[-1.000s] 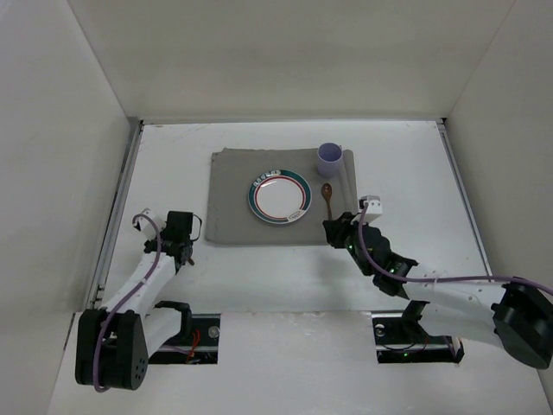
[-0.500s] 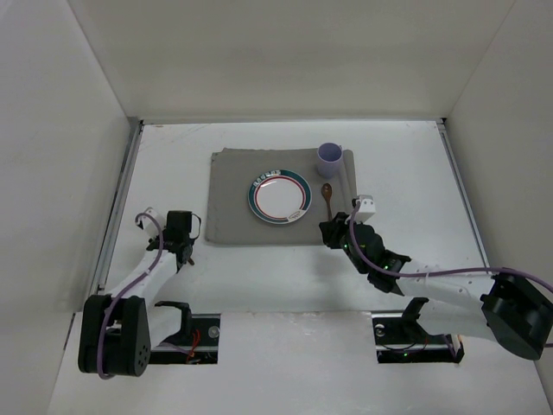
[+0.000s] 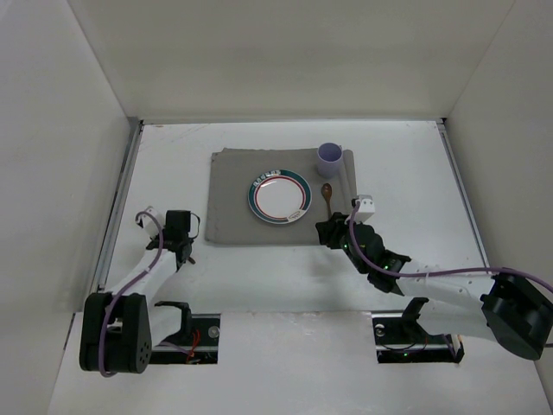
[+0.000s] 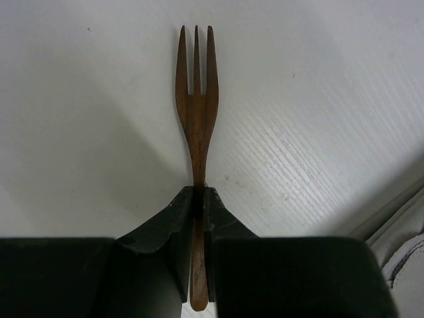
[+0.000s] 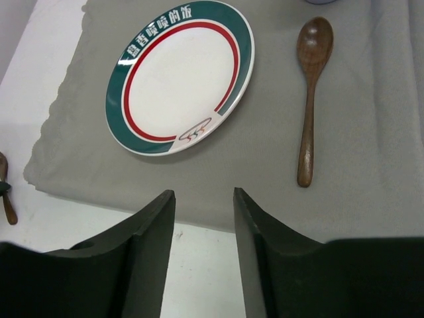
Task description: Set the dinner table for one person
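Observation:
My left gripper (image 4: 198, 199) is shut on the handle of a wooden fork (image 4: 196, 99), whose tines point away over the white dinner table (image 3: 173, 156). In the top view this gripper (image 3: 184, 251) sits left of the grey placemat (image 3: 233, 199). On the mat lie a green-rimmed plate (image 3: 279, 196), a wooden spoon (image 3: 327, 195) to its right and a lilac mug (image 3: 329, 158) behind the spoon. My right gripper (image 5: 204, 199) is open and holds nothing, at the mat's near edge (image 5: 265, 172), with the plate (image 5: 179, 76) and spoon (image 5: 311, 79) ahead of it.
Thin metal rails run along the table's left side (image 3: 121, 199) and right side (image 3: 462, 199). White walls enclose the table on three sides. Both arm bases stand at the near edge.
The left gripper has closed onto the fork handle. The right gripper has opened wider and edged slightly left toward the mat's near edge.

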Robot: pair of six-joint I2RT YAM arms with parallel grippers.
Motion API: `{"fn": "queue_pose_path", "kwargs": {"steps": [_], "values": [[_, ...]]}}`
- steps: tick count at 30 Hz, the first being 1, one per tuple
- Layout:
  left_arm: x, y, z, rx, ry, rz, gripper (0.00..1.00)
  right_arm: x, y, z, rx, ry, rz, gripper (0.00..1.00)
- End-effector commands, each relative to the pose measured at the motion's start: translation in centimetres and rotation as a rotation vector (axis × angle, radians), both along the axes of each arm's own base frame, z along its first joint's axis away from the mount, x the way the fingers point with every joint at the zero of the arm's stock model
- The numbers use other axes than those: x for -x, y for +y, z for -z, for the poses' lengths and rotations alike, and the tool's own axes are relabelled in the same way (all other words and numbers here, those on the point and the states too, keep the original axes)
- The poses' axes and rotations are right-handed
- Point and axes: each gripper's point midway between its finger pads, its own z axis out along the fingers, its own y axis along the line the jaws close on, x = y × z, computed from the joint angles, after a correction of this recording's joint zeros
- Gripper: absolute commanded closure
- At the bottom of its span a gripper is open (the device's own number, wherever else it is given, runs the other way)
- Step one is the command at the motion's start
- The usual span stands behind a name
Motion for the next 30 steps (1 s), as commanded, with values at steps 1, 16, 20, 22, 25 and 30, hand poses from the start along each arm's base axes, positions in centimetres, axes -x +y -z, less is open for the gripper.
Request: {"fn": "queue_pose_path", "kwargs": {"steps": [1,16,20,22,25,30], "values": [[-1.0,-0.5,-2.7,-0.020,-0.038,0.065,0.97,-0.6,0.8,-3.0,-0.068,-0.063,-0.001,0.50],[-11.4,-13.6,-12.4,-0.236,-0.029,0.688,0.96,-1.3,-0.7,-2.7,-0.069,-0.061,0.052,0.43],[-13.2,-15.5,-11.5,-0.286,0.047,0.776,0.96,-1.4,-1.0,-2.6,-0.068,-0.063,0.063,0.43],[-13.8,-16.2,-11.1,-0.306,0.073,0.805,0.96,-1.4,-1.0,-2.8,-0.068,-0.067,0.064,0.43],[-14.4,-16.8,-9.8,-0.325,0.117,0.838,0.95,-1.6,-1.3,-2.6,-0.058,-0.068,0.079,0.43],[-14.2,-17.3,-6.9,-0.342,0.164,0.865,0.95,-1.5,-1.4,-2.7,-0.057,-0.073,0.081,0.43]]}}
